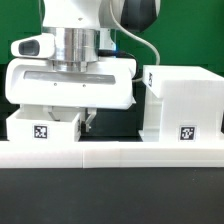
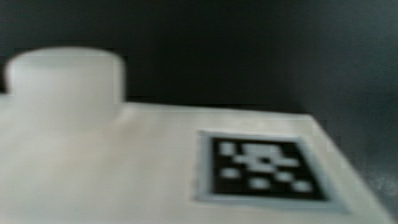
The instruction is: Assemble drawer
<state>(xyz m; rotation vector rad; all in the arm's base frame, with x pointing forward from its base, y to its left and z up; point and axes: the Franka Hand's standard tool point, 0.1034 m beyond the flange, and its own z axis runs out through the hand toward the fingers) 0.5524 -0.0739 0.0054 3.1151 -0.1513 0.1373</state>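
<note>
A small white drawer tray (image 1: 42, 128) with a square tag stands at the exterior view's left, behind the rail. The tall white box casing (image 1: 182, 104), tagged low on its front, stands at the exterior view's right. My gripper (image 1: 84, 120) hangs low right over the tray. One pale grey fingertip (image 1: 90, 119) shows just beyond the tray's right edge, and the other is hidden behind the tray. The wrist view is filled by the tray's white face (image 2: 107, 160), blurred, with its tag (image 2: 263, 170) and round knob (image 2: 68, 75). No fingers show there. The second tray is out of view.
The long low white rail (image 1: 112, 155) runs across the front, close before the tray and casing. A wide dark gap (image 1: 115, 120) separates tray and casing. A green wall stands behind.
</note>
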